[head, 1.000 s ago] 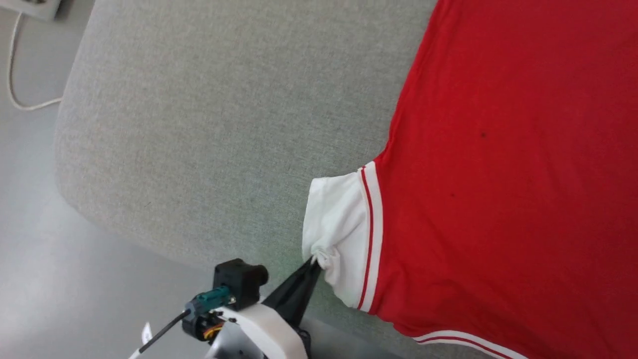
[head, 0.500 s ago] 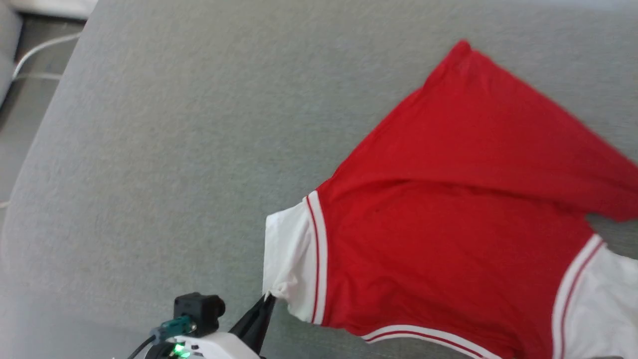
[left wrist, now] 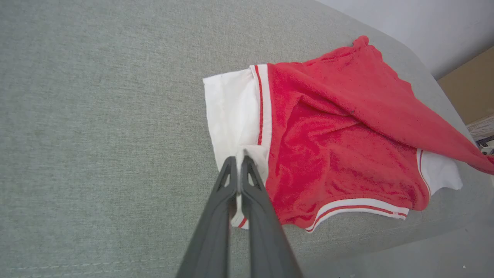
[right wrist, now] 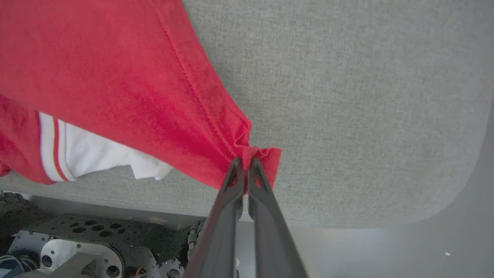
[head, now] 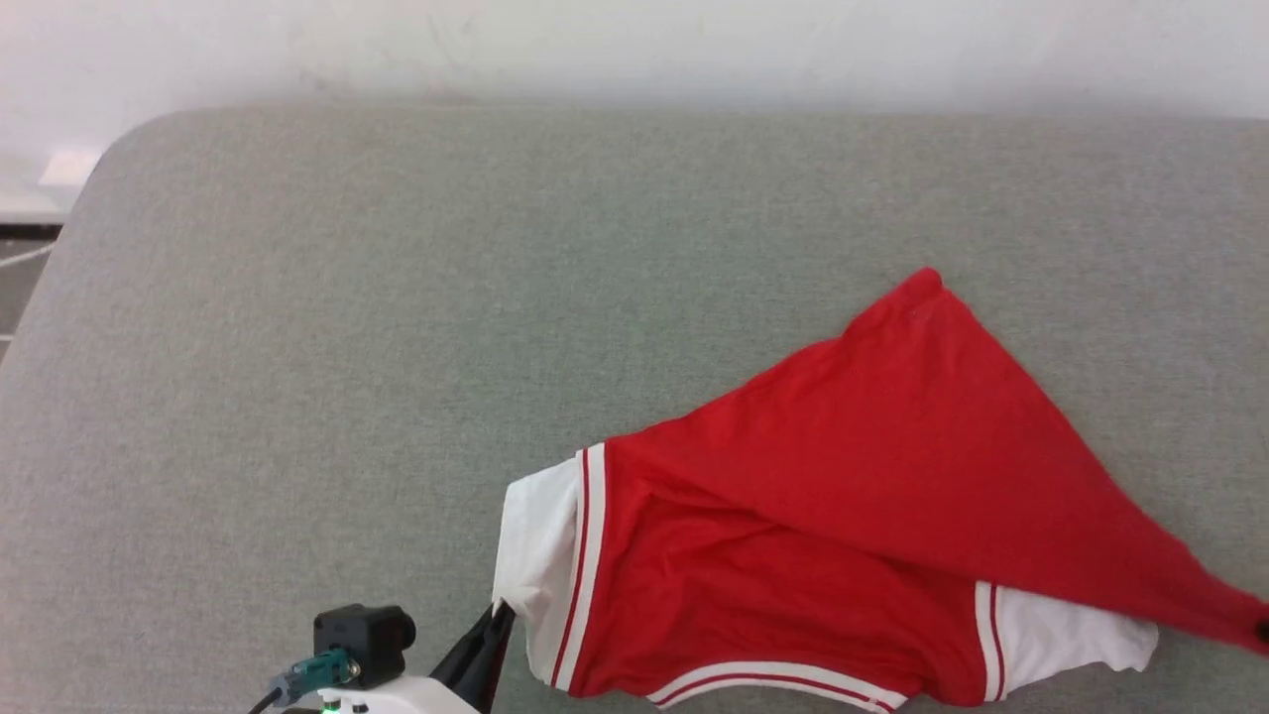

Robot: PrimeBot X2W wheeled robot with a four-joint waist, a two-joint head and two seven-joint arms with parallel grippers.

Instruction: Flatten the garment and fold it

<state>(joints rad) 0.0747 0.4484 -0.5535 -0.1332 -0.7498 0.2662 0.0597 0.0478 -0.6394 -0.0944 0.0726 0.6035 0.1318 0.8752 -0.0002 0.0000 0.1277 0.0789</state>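
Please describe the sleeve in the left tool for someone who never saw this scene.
On the grey padded surface lies a red garment. At its left end is a white sleeve, pinched by the left tool. Unlike the other sleeve, no red cloth overlaps it.

Red garment (head: 843,555) lying folded over on a grey padded surface (head: 347,347).
The left gripper (head: 503,615) pinches the near edge of its white sleeve (head: 535,555); a red corner (head: 927,288) points toward the pale wall (head: 634,50).
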